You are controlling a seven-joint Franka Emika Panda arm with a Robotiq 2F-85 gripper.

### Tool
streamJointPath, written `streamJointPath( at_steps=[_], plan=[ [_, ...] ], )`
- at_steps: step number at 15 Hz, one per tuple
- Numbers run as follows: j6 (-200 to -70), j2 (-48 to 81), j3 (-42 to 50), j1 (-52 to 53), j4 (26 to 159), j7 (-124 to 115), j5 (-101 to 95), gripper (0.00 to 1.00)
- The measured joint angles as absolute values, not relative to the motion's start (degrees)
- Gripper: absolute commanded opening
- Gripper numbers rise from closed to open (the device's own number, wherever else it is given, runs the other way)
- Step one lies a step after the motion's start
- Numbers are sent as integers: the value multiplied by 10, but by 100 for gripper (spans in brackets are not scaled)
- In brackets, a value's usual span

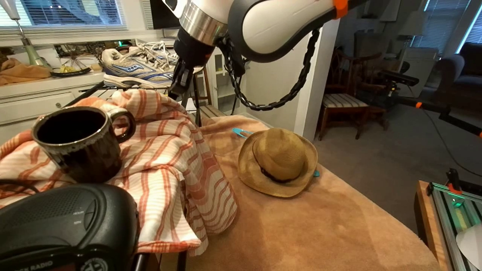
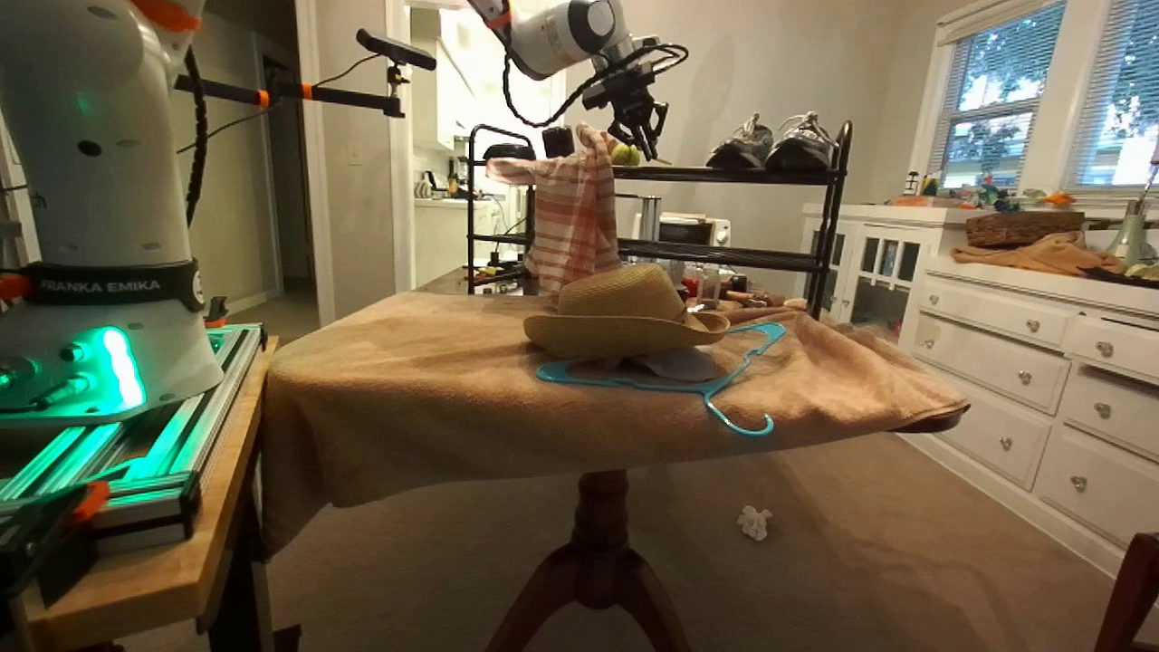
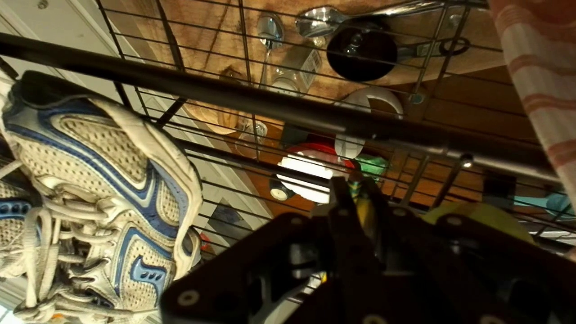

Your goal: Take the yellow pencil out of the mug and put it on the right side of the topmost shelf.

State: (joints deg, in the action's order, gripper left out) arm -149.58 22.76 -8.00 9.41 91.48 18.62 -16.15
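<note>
We've got claw (image 3: 354,189) pinching yellow pencil (image 3: 365,213); wrist view gives us yellow shaft inside its grip, green band up front. Both over topmost shelf (image 2: 706,175), claw angled down; we can't tell if pencil touches shelf wires. Arm (image 1: 290,34) above, black cable loop (image 1: 263,108) hanging under it.

Just beside claw, yellow-green ball (image 2: 625,155) on same shelf. On claw's opp. side, running shoes (image 2: 797,149), also on shelf; close up we get beige mesh w/ blue trim. Thru wires, lower down, we see spoons (image 3: 320,21) in wrist view.

Farther out: striped cloth (image 1: 165,145) over part of shelf, hanging down from it. On cloth, mug (image 1: 84,154), mouth up, dark inside, well apart from claw. Beside it in an exterior view, clock radio (image 1: 71,222).

Lower: table (image 2: 942,419) w/ tan cover (image 1: 301,226). On that, straw hat (image 1: 280,158); teal hanger (image 2: 625,380) pokes out from under brim, hook nr. cover's edge. Also noting crumpled white paper (image 2: 753,522) on floor.
</note>
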Motion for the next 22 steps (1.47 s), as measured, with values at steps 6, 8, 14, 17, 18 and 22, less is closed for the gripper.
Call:
streamJointPath(
  at_steps=[6,8,14,17,18,22],
  plan=[
    [-1496,235,-81,92,914,193,-161,2],
    [-1496,237,-81,92,914,194,-161,35],
    [-1496,237,-81,92,906,194,-160,71],
    [-1496,237,-81,92,893,192,-160,94],
    [-1496,236,-80,92,888,188,-160,100],
    [-1476,225,-66,96,871,135,-161,100]
  ],
)
